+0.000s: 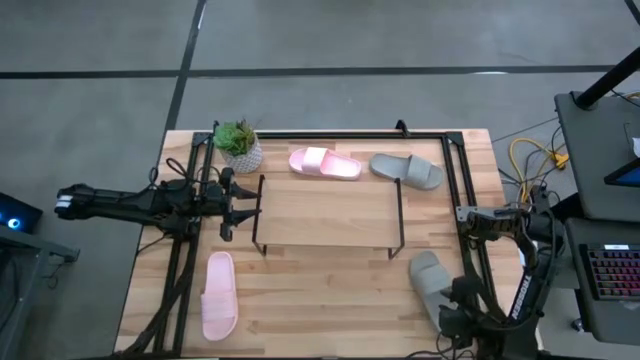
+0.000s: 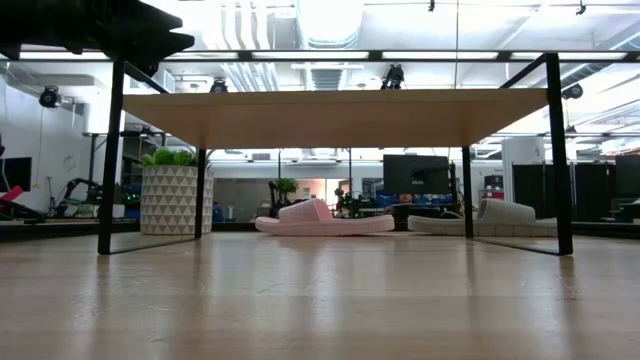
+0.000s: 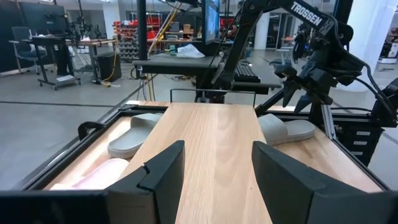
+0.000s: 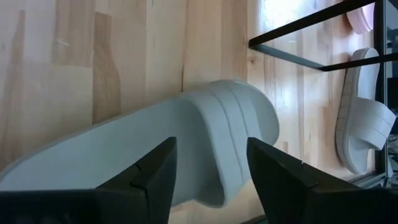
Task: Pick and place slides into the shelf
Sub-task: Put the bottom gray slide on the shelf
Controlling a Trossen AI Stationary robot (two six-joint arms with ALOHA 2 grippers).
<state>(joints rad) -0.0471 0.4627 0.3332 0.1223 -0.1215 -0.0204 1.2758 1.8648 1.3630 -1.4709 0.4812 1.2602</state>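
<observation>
The shelf (image 1: 325, 215), thin black rods under a light wooden board, stands mid-table. Beyond it lie a pink slide (image 1: 325, 163) and a grey slide (image 1: 407, 170), soles down. Another pink slide (image 1: 219, 295) lies at the near left. A second grey slide (image 1: 432, 285) lies at the near right, sole down on the table. My right gripper (image 4: 211, 174) is open and tipped down over that slide's wide strap (image 4: 230, 124), one finger toward each side of it, and shows no touch. My left gripper (image 3: 214, 168) is open and level at the shelf's left end.
A potted plant (image 1: 238, 146) stands at the far left corner beside the shelf. A larger black frame (image 1: 455, 180) runs around the table's edges. Bare wood lies in front of the shelf (image 2: 330, 290). Desks and cables (image 1: 530, 155) sit off the table's right side.
</observation>
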